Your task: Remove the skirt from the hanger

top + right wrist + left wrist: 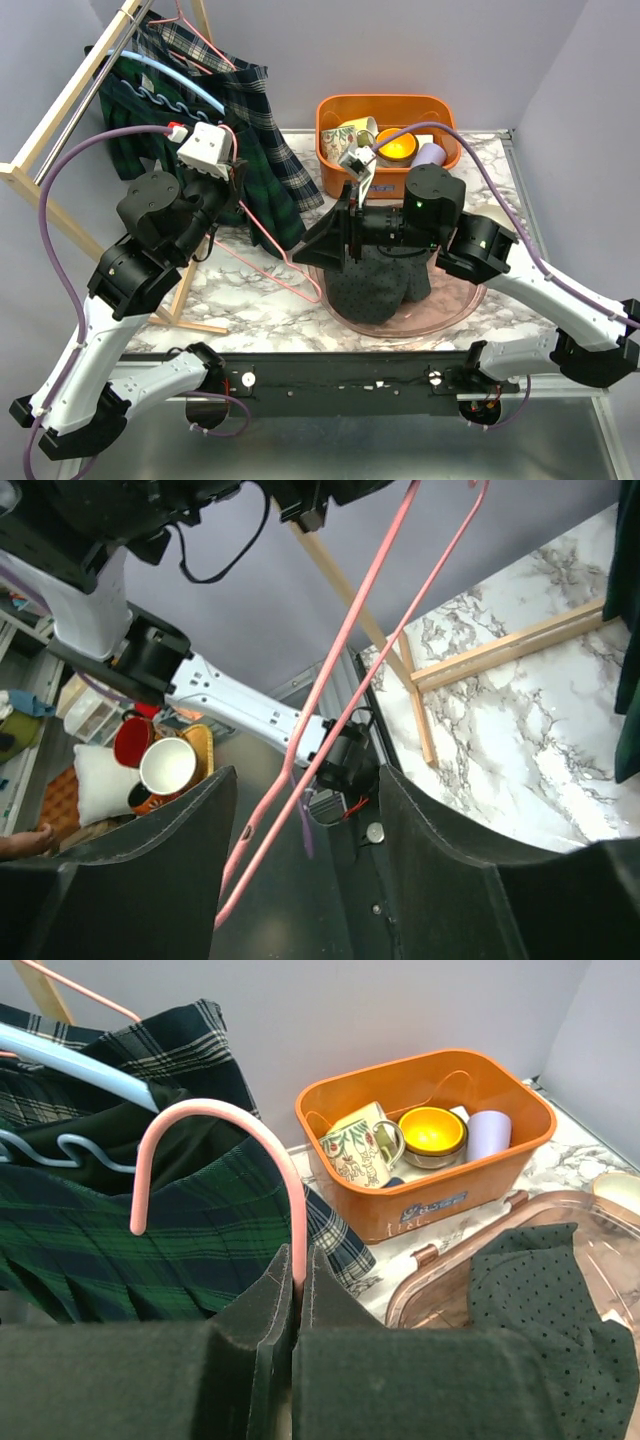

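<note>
Pinching the thin pink wire hanger (pixel 295 1195) just below its hook, my left pincer (pixel 298 1260) was clamped together on the wire, low in the middle of the left wrist view. My right pincer (pixel 305 775) stood apart, its 2 black fingers either side of the hanger's 2 long pink wires; whether either finger touched a wire I could not tell.

The dark green plaid pleated skirt (pixel 265 150) hung in the upper left of the top view, falling from the pale wooden rack (pixel 60 110) toward the white marble table (pixel 250 300), just beside my left pincer. In the left wrist view it filled the left half of the frame behind the hook. The cloth did not sit on the pink hanger.

I judged the skirt light, soft and floppy. The hanger looked stiff but springy, and smooth enough to twist in a grip. The best hold for my right pincer seemed to be the free end of the bare pink hanger, while my left pincer steadied the wire.
</note>
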`<state>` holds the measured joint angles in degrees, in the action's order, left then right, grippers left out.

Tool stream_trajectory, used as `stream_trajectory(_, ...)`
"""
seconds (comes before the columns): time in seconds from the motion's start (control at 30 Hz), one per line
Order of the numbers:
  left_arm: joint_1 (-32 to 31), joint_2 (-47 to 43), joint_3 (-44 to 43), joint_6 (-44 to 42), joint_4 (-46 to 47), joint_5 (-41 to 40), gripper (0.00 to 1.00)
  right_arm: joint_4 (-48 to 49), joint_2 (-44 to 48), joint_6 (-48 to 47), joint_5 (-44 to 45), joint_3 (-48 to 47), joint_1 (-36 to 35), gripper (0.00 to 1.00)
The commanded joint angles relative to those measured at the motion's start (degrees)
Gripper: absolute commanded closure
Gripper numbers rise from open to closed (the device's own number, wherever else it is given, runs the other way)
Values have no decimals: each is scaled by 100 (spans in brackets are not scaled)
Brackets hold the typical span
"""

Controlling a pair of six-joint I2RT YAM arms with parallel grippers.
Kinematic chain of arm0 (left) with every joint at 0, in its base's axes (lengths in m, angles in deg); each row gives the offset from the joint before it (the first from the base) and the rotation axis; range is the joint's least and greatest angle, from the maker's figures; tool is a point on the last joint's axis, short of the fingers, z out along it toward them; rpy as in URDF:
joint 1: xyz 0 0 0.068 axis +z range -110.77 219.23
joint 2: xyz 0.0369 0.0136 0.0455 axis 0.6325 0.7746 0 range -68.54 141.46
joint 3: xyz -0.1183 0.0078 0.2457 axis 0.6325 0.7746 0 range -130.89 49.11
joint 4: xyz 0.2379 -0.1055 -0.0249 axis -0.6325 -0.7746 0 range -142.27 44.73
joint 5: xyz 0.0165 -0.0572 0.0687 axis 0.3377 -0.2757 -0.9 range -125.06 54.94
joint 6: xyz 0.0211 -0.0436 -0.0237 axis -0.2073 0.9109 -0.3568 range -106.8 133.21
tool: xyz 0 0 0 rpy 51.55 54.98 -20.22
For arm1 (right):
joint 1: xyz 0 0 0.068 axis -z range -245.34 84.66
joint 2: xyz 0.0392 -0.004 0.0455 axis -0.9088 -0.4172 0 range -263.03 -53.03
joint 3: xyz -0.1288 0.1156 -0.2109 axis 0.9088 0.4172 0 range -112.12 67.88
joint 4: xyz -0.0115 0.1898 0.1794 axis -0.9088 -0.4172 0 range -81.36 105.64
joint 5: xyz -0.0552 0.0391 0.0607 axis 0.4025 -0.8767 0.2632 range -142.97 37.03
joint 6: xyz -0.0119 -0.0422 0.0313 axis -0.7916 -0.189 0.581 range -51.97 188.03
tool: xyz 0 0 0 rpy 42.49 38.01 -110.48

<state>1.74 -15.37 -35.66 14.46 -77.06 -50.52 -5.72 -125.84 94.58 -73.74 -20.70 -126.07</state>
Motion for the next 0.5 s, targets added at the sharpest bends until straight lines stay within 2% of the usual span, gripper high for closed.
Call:
stream_trajectory(0.0,-3,-17,-39,-91,156,-273,100,-34,198,88,-401,121,-79,36)
stream_trajectory(0.2,5,18,13,-266,147,-387,100,36,443,184,-480,551,-158,46)
stream_trajectory(0.47,5,106,22,-310,147,-537,100,18,514,237,-472,991,-194,46)
